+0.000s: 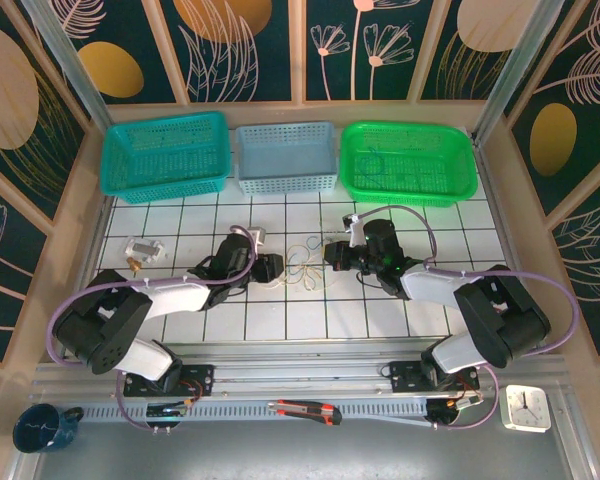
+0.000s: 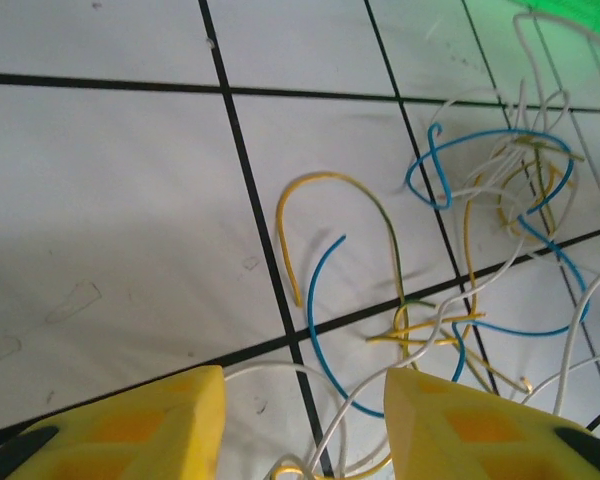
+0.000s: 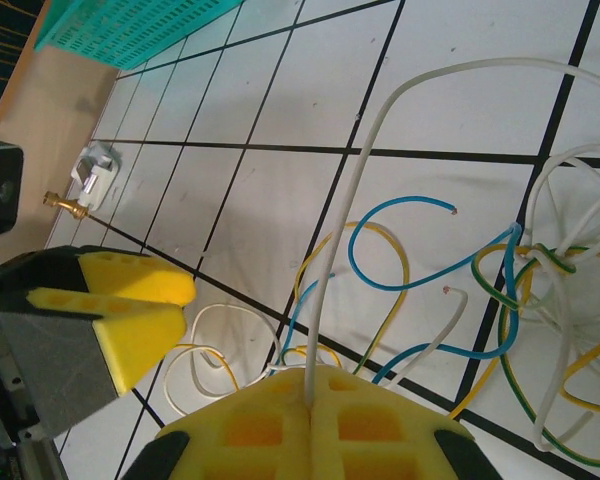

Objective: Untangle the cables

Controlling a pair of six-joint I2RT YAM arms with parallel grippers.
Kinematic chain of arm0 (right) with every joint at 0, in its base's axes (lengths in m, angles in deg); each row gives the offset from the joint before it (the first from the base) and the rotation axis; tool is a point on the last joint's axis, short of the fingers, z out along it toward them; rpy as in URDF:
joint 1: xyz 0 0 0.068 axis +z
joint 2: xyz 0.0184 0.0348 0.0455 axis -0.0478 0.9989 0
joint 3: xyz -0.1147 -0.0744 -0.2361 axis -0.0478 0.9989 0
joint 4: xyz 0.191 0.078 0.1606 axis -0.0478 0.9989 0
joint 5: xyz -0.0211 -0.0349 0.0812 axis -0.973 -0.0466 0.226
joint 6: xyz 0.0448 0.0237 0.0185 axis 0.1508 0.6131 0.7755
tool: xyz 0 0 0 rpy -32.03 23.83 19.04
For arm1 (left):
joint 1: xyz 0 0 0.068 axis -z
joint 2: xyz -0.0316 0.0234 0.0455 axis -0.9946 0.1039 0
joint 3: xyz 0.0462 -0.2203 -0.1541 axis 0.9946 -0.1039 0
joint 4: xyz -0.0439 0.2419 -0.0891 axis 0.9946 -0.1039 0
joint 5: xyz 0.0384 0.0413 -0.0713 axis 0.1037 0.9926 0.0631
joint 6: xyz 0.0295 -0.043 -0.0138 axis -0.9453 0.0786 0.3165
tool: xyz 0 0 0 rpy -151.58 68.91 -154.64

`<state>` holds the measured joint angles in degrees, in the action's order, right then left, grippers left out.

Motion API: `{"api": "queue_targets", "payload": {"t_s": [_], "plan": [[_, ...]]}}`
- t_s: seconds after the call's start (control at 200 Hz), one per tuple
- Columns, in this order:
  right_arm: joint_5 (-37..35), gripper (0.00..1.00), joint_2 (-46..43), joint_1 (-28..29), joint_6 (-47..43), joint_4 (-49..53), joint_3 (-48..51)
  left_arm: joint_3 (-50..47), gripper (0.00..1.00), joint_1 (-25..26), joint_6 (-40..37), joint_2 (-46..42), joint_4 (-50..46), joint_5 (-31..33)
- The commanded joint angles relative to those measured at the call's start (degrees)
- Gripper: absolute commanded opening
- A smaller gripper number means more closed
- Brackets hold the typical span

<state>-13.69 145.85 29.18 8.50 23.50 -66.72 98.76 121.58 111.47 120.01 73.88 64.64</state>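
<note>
Near the middle basket (image 1: 285,158), on its arm-ward side, the cables (image 1: 303,265) lie in one knotted heap. Right claw (image 3: 310,388) is clenched on a white cable (image 3: 342,215). Left claw (image 2: 302,385) is spread wide, grasping nothing. Untangling looks barely begun; the coloured loops all cross.

A white tiled table (image 1: 300,320) with black grid lines is seen. Thin yellow, white and blue cables (image 1: 305,265) are spread on it between the fingers of the left gripper (image 1: 273,266) and the right gripper (image 1: 332,254). Beyond the fingers, a teal plastic basket (image 1: 165,155), a pale blue plastic basket (image 1: 285,157) and a green plastic basket (image 1: 408,162) are lined up. A small silver metal clamp with a brass tip (image 1: 143,250) is laid well left of the left fingers.
</note>
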Motion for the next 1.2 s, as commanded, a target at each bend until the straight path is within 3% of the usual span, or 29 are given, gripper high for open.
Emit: {"api": "queue_targets", "payload": {"t_s": [0.0,0.746,1.196], "plan": [[-0.84,0.00,-1.12,-0.21,-0.33,-1.79,0.54,1.24,0.46,0.91,-2.14,-0.63,-3.67,2.59],[-0.79,0.00,-0.88,-0.24,-0.22,-2.05,0.45,1.55,0.40,2.02,-1.62,2.99,-0.98,5.87],[-0.88,0.00,-1.16,-0.27,-0.25,-1.89,0.54,1.17,0.30,2.23,-1.90,4.83,0.12,6.85]]}}
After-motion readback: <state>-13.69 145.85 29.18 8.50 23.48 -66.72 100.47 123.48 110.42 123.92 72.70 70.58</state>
